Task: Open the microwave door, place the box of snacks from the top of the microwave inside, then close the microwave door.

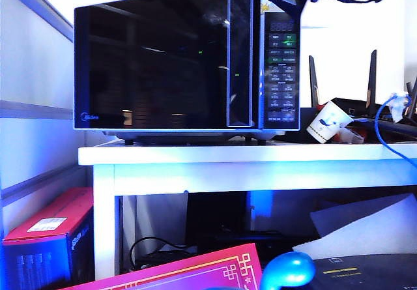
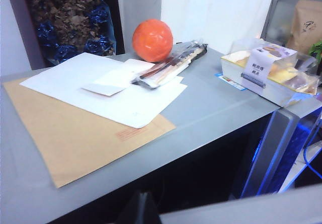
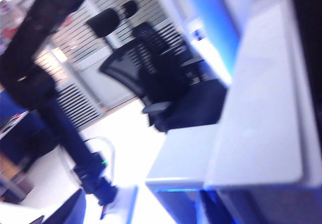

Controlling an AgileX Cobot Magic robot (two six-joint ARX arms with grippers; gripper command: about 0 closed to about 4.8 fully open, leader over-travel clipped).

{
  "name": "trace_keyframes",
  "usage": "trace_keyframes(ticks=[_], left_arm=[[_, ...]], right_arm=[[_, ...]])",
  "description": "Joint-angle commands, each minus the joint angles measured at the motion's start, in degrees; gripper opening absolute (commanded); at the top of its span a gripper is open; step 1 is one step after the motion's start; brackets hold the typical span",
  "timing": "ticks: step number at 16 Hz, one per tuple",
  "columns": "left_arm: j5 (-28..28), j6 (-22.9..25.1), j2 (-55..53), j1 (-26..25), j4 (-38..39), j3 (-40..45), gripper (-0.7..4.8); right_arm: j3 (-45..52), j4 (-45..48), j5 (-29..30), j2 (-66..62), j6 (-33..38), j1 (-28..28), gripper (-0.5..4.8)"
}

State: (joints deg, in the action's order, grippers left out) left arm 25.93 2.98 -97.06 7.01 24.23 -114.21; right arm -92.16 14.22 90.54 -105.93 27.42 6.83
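Black gripper parts show only at frame edges: in the left wrist view a dark wedge at the lower edge is all that appears of the left gripper [image 2: 143, 209], and whether its jaws stand apart or together cannot be told. It hangs above a grey surface [image 2: 211, 118], with the box of snacks [image 2: 269, 75], a pale package under clear wrap with a white label band, well off to one side at that surface's far corner. Between lie white papers [image 2: 108, 90] on a tan envelope [image 2: 75, 133], a bagged bundle of chopsticks [image 2: 171, 65] and an orange ball [image 2: 152, 40]. The right gripper [image 3: 65, 211] is only a blurred dark corner in the right wrist view; its opening cannot be told either. That view shows a pale slab [image 3: 266, 108] beside it and an office chair [image 3: 146, 73] beyond. In the exterior view the microwave [image 1: 189, 62] stands on a white table [image 1: 247, 163], the microwave door [image 1: 153, 62] partly open, its handle strip beside the button panel [image 1: 282, 75]. A tipped paper cup [image 1: 328, 122] lies just right of it.
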Motion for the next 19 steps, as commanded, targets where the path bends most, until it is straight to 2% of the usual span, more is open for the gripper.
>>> trace_keyframes(ticks=[1, 5, 11, 19], left_arm=[[0.26, -0.02, 0.09, 0.02, -0.55, -0.26, -0.06], [0.26, -0.02, 0.09, 0.02, -0.55, -0.26, -0.06], [0.26, -0.02, 0.09, 0.02, -0.55, -0.26, -0.06], [0.28, -0.02, 0.09, 0.02, -0.59, -0.26, -0.06]], right_arm=[[-0.26, 0.81, -1.27, 0.28, -0.11, 2.80, 2.92], [-0.26, 0.57, -1.25, 0.31, -0.15, 3.19, 2.92], [-0.26, 1.14, -4.37, 0.44, -1.99, 3.21, 2.92], [-0.28, 1.11, -1.49, 3.45, -0.55, -0.68, 2.90]])
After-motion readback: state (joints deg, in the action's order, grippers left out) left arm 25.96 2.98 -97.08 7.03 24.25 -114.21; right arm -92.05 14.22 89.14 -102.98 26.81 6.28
